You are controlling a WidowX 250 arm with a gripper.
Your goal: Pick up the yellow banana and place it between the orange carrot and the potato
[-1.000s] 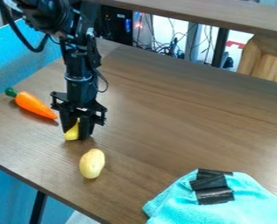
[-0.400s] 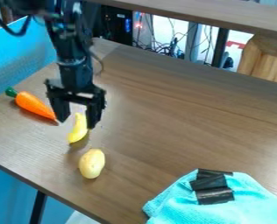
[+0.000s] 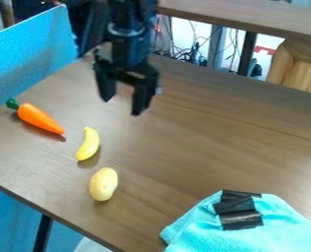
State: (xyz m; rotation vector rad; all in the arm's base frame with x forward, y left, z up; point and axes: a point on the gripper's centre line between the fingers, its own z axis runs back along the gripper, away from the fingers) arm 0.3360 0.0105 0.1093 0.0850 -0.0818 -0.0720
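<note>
Two jaws: spread apart, pinching nothing; the gripper [image 3: 121, 107] hangs above the desk [image 3: 210, 142], beyond the banana and to its upper right in view.
Banana [image 3: 88, 144]: on the desk between carrot [image 3: 40, 118] and potato [image 3: 104, 184], touching neither.
Banana's long axis: nearly up and down the view, narrow tip pointing to the far side, bulge to the right.
Carrot: slants down to the right, tip towards the banana, green end away.
Potato: just below the banana, long axis also near upright in view.
Spacing: the gaps probably give the jaws room around each piece.
Cloth [image 3: 270, 238]: lower right, well apart.
</note>
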